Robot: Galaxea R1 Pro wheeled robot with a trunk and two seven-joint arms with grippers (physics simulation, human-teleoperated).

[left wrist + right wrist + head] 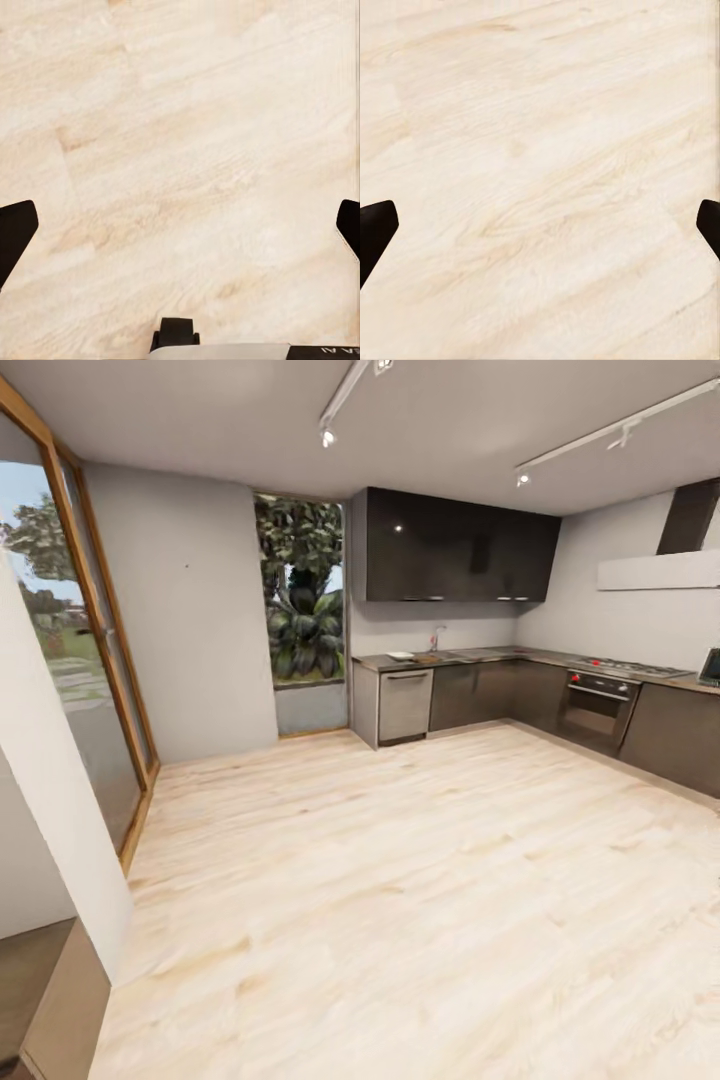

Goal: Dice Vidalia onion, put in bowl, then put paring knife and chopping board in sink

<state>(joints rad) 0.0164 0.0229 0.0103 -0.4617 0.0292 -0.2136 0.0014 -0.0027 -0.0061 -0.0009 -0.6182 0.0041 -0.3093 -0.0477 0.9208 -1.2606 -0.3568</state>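
Across the room in the head view runs the grey countertop [500, 656] on dark cabinets. A chrome tap [436, 636] marks the sink there; its basin is too far off to make out. Beside the tap lie a small white bowl [401, 655] and a brownish patch that may be the chopping board [428, 658]. The Vidalia onion and the paring knife are too small to pick out at this distance. My left gripper [180, 236] is open over bare wooden floor, its dark fingertips [15, 232] far apart. The right gripper [540, 232] is open too, nothing between its fingertips [375, 229].
Pale wooden floor [420, 880] stretches between me and the kitchen. A dishwasher [405, 704] and an oven [598, 708] sit under the worktop. A white wall edge [60, 810] stands close at the left, beside a glass door [90, 690]. A window [300, 595] is behind.
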